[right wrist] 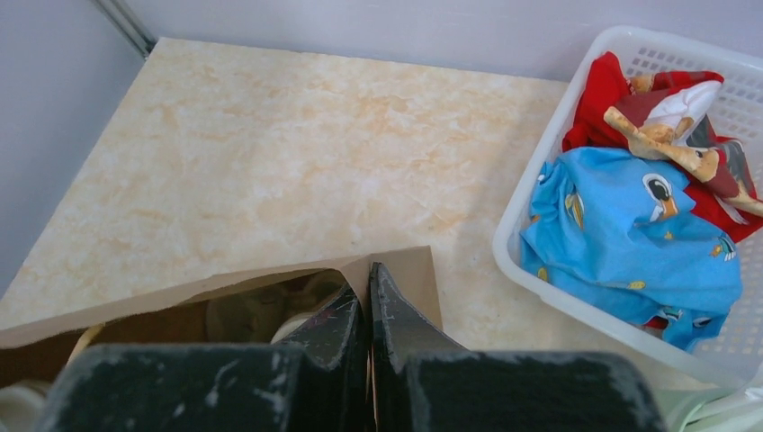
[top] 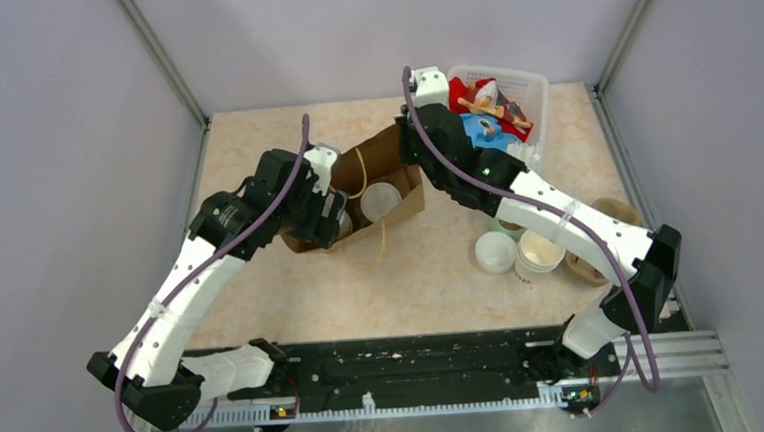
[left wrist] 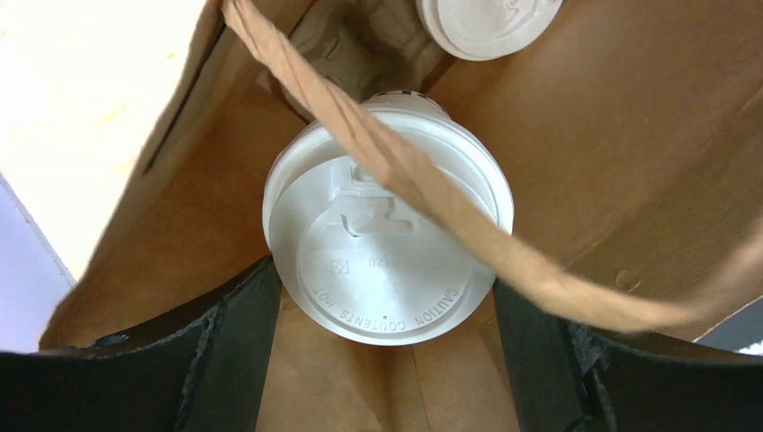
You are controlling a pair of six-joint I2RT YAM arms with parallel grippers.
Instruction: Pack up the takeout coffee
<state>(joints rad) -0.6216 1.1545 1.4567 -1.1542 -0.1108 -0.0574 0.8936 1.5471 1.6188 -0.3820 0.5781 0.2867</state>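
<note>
Takeout coffee (left wrist: 342,243) is sitting inside the paper bag (left wrist: 576,135); left claw (left wrist: 385,281) is gripping it, right claw (right wrist: 369,297) is clenching the bag's rim.

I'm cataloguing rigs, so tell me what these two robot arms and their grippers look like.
Both the left arm and right arm have white link shells, black joints and a looping purple cable. Gripper fingers are black wedges; the right gripper's look scuffed whitish.
</note>
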